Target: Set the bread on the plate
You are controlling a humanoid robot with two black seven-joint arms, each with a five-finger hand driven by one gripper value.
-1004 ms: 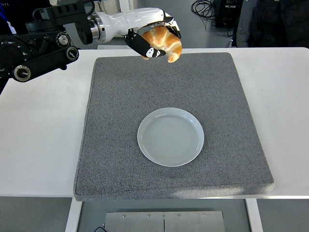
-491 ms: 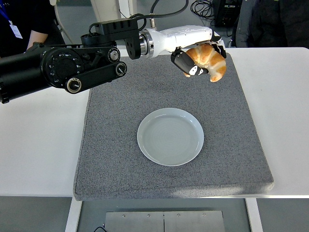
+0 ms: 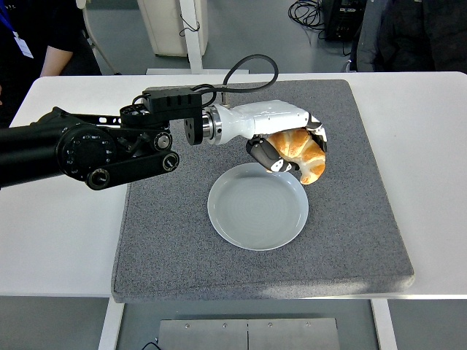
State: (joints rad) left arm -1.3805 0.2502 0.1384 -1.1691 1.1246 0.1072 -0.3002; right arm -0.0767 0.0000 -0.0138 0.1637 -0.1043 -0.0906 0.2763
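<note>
Item, plate [image 3: 257, 208]: pale blue-grey, round, shallow, nothing on it, resting flat near the middle of a grey mat [image 3: 182, 240] that covers most of the white table [image 3: 58, 240]. Item, bread [image 3: 300, 152]: a golden-brown croissant, curved, held in the air just over the plate's far right rim, its lower tip hanging past that rim toward the mat. Item, left hand [image 3: 288, 149]: white shell with black fingers, wrapped closed around the croissant from above and behind, thumb side toward the plate's far edge; the grasp is firm, with dark fingertips visible at both ends of the bread. Item, left arm: black, jointed, reaching in from the left of the plate across the mat's far left part, a black cable looping above the wrist. Item, person [image 3: 40, 36]: dark clothing, standing beyond the table, far left of the plate.
</note>
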